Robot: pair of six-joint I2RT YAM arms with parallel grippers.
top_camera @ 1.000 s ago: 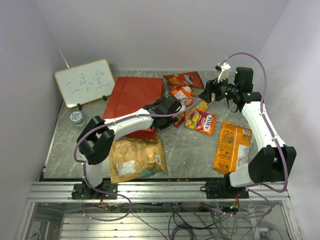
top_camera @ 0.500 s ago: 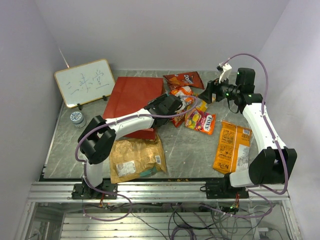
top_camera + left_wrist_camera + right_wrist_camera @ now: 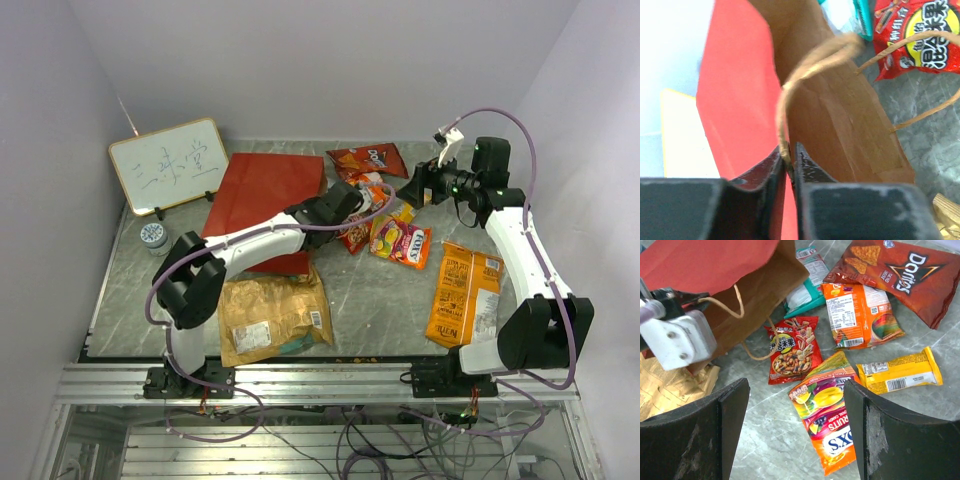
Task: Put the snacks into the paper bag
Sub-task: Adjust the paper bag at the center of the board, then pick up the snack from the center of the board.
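The paper bag [image 3: 262,200] lies on its side, red outside, brown inside [image 3: 840,125], its mouth toward the snacks. My left gripper [image 3: 789,162] is shut on the bag's upper rim, where the twine handle [image 3: 805,65] is fixed. My right gripper [image 3: 797,430] hangs open above the table, with a Fox's fruit candy packet [image 3: 832,425] below its fingers. Around it lie a small red nut packet [image 3: 792,347], an orange packet [image 3: 860,312], a yellow pack [image 3: 900,372], a teal pack [image 3: 807,290] and a dark red Doritos bag [image 3: 900,272].
A large tan-gold bag [image 3: 270,315] lies near the left arm's base and a large orange bag [image 3: 465,292] near the right arm. A white writing board [image 3: 170,165] stands at the back left, with a small round tin [image 3: 153,236] in front of it.
My left gripper has gone from open to shut on the bag's rim, and the bag's mouth has shifted slightly. The right arm has hardly moved.
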